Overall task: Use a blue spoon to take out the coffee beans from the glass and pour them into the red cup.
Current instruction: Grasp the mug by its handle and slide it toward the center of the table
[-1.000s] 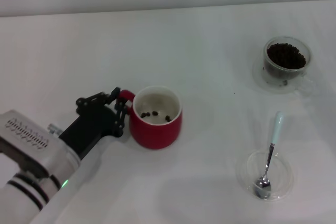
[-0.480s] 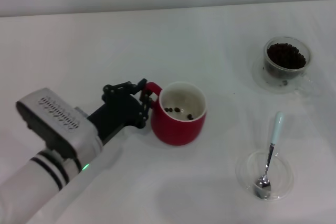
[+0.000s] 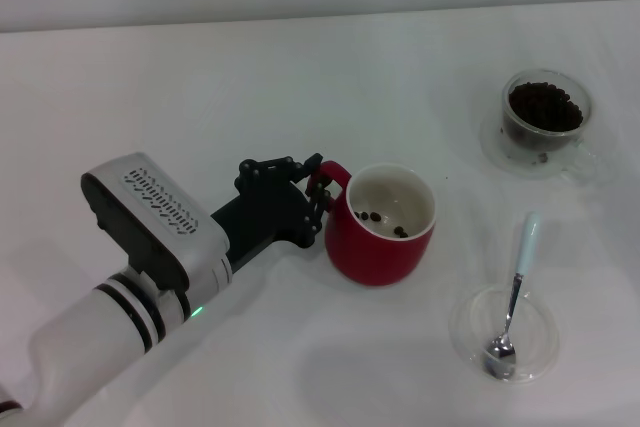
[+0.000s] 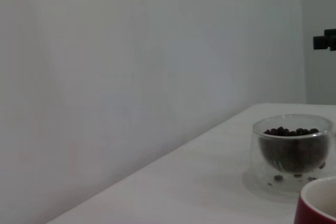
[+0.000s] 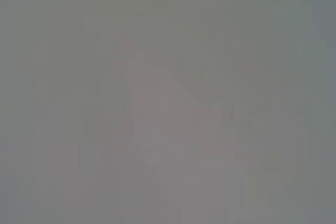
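**Holding the red cup by its handle: risks and condition**

Item 1, left gripper [image 3: 318,190]: black jaws clamped on the loop handle of the red cup [image 3: 380,237], which stands upright near the table's [image 3: 200,87] middle. Risk: a one-sided hold on the handle could tip or twist the cup if the arm drags it sideways, spilling its contents.

Item 2, coffee beans [image 3: 385,222]: a few dark ovals on the cup's white floor. A far larger heap sits in the glass [image 3: 545,122], well apart toward the far right; it shows again in the left wrist view, nearly brimful.

Item 3, blue spoon [image 3: 515,292]: pale handle, shiny bowl resting in a flat clear dish [image 3: 470,332], near the cup and nearer than the glass. Risk: pushing the cup further right could knock the dish.

Item 4, right gripper: only a black tip seen, at the right edge of the left wrist view; its wrist view is a grey blank, possibly pressed against something.
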`<state>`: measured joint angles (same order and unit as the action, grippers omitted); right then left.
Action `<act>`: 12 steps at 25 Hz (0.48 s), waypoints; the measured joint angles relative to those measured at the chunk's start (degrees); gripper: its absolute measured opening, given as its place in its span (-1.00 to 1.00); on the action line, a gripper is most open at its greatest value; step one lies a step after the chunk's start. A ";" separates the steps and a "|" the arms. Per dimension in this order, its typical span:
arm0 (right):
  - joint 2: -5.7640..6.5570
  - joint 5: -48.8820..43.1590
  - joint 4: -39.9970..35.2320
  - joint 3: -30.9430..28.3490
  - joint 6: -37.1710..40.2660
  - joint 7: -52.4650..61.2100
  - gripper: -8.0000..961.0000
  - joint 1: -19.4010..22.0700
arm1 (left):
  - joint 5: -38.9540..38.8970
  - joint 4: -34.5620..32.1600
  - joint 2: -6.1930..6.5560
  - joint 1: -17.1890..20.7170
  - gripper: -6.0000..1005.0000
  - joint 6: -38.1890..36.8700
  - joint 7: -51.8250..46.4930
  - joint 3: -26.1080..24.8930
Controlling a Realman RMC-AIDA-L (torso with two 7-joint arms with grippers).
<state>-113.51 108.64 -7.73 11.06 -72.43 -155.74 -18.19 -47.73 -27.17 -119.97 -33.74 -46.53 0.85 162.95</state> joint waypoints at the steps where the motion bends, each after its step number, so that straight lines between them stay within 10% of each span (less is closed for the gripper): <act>1: 0.00 0.00 0.00 0.01 -0.04 0.00 0.49 0.06 | 0.32 -0.03 0.00 -0.01 -0.72 0.03 0.00 0.00; 12: -0.03 0.00 0.10 0.25 -0.17 0.00 0.49 0.56 | 1.71 -0.69 0.00 1.35 -0.73 0.13 0.29 0.00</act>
<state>-113.54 108.64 -7.63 11.32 -72.60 -155.74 -17.63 -46.02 -27.86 -119.97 -32.39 -46.40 1.14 162.95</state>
